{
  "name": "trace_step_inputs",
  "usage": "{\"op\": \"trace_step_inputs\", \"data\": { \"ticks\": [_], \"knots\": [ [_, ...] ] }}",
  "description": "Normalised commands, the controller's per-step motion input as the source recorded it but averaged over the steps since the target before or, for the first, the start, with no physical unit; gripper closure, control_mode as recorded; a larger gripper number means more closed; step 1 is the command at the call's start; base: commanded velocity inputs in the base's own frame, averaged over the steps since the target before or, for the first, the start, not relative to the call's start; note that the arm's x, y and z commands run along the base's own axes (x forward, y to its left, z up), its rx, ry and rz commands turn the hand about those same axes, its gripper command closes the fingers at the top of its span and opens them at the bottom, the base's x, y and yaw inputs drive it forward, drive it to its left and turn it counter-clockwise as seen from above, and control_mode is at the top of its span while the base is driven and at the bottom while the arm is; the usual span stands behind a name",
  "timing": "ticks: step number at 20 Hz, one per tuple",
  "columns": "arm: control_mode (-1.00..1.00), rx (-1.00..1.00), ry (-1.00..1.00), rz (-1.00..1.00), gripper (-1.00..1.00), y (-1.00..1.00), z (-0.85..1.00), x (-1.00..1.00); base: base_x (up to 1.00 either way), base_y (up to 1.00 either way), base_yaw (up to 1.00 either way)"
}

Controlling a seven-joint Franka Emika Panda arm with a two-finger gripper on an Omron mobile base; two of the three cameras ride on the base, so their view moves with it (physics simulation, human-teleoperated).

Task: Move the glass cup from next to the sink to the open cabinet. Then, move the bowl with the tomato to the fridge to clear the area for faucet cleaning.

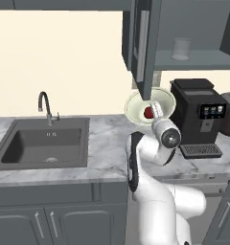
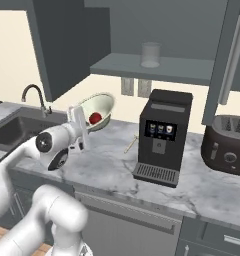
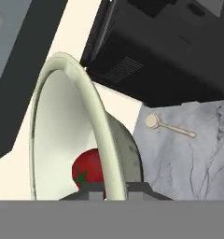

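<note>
My gripper (image 1: 155,109) is shut on the rim of the cream-white bowl (image 1: 136,107), which hangs tilted above the marble counter, right of the sink (image 1: 45,143). The red tomato (image 1: 148,112) lies in the bowl's low side, against the fingers. In the hand view the bowl (image 3: 58,130) stands on edge with the tomato (image 3: 88,170) just above my gripper (image 3: 104,186). From the right base, bowl (image 2: 104,105), tomato (image 2: 95,118) and gripper (image 2: 81,122) sit near the faucet (image 2: 34,97). The glass cup (image 1: 181,49) stands upright on the open cabinet's shelf (image 1: 193,60).
A black coffee machine (image 1: 198,117) stands on the counter right of the bowl, with a dark toaster (image 2: 227,145) beyond it. A small wooden spoon (image 3: 170,125) lies on the marble by the machine. The cabinet's open door (image 1: 145,43) hangs just above the bowl.
</note>
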Motion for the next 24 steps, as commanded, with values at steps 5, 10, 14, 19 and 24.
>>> {"op": "trace_step_inputs", "data": {
  "ticks": [5,10,14,19,24],
  "knots": [
    [-1.0,0.4,0.25,-0.32,1.0,0.0,0.97,-1.0,0.0,0.0,0.0],
    [-1.0,0.37,0.22,-0.25,1.0,0.0,0.64,-1.0,0.0,0.0,0.0],
    [-1.0,0.08,-0.08,-0.06,1.0,0.0,0.51,-0.87,0.0,0.0,0.0],
    [-1.0,0.0,-0.01,0.0,1.0,0.0,0.0,0.0,0.0,0.0,0.0],
    [-1.0,-0.1,-0.22,0.01,1.0,0.01,0.05,-0.56,0.0,0.0,0.0]
  ]
}}
